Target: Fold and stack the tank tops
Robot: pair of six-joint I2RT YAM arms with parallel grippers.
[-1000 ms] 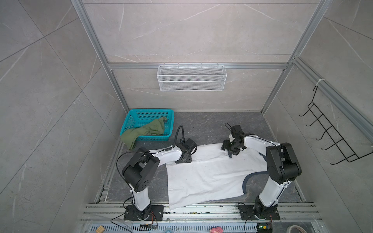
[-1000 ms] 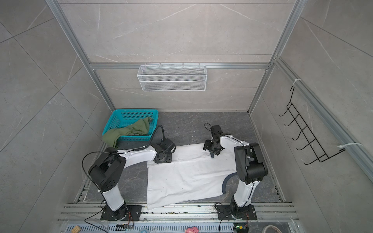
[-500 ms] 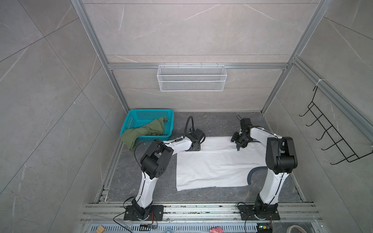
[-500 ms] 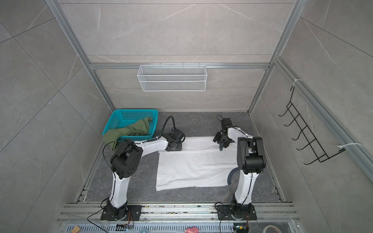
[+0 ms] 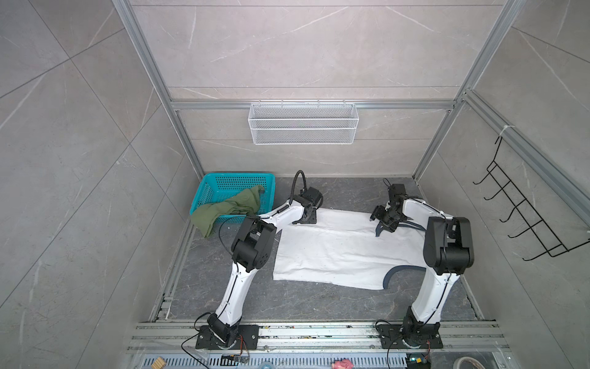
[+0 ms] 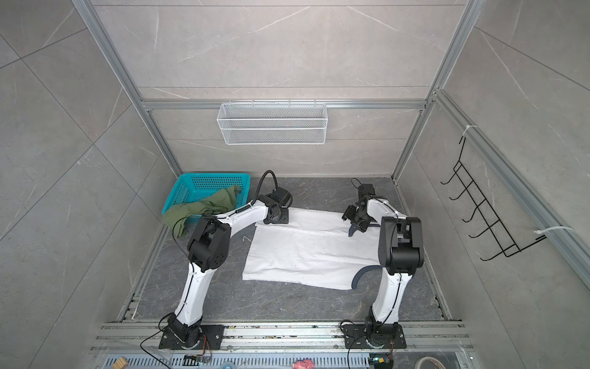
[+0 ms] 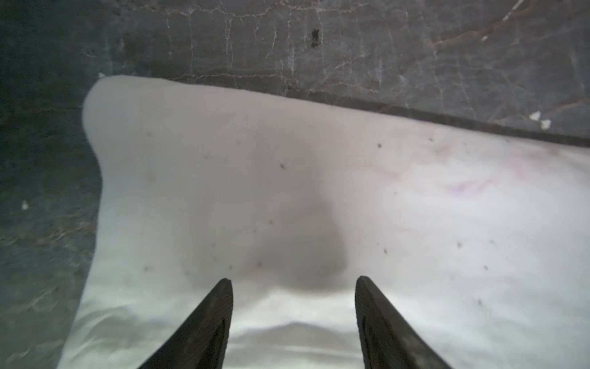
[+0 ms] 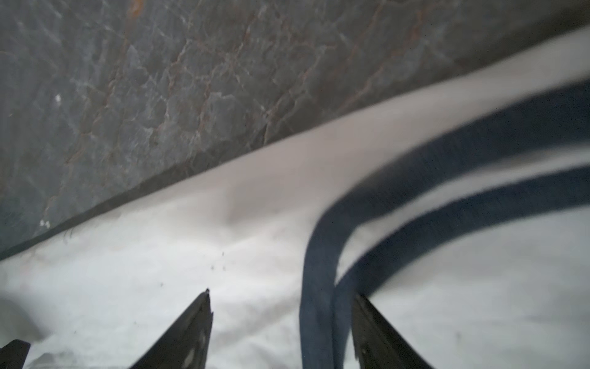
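The white tank top lies flat on the dark floor in both top views, its far edge folded over into a strip. Its navy trim curls between my right gripper's fingers. My left gripper stands open over the top's far left corner, with white cloth below the spread jaws. My right gripper is open over the far right strap. The olive tank top hangs over the near rim of the teal basket.
The basket stands in the far left corner by the wall. A white wire shelf hangs on the back wall and a black hook rack on the right wall. An aluminium rail with both arm bases runs along the front.
Both grippers drew the white top's far edge toward the back wall, and the cloth shifted back and to the right. Since then both pairs of jaws have widened.
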